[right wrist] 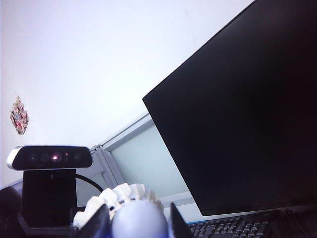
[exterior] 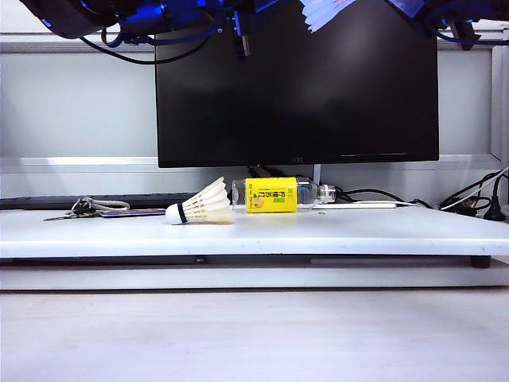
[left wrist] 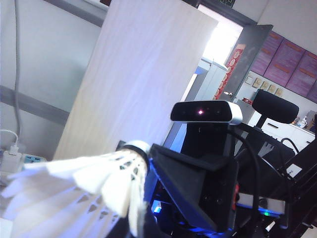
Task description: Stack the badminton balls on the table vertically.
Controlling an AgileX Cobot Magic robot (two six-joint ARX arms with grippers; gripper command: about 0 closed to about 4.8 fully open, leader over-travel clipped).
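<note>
White tabletop: front strip and right half bare. Cream-white feather shuttlecock lies on side left of centre, clear yellow-labelled bottle on side touching or just behind it. Key bunch at far left. Black monitor blocks rear. Cables crowd far right corner.

Left gripper and right gripper high above, each with a shuttlecock between its fingers.

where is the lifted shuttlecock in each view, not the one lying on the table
exterior view: lifted shuttlecock at the top edge, right of centre, in front of the black monitor's upper part.
left wrist view: big and close, feathers nearest; left claw itself unseen.
right wrist view: cork tip between the fingers of the right claw, feathers behind.
shared landmark: the monitor, in exterior and right wrist views only.
</note>
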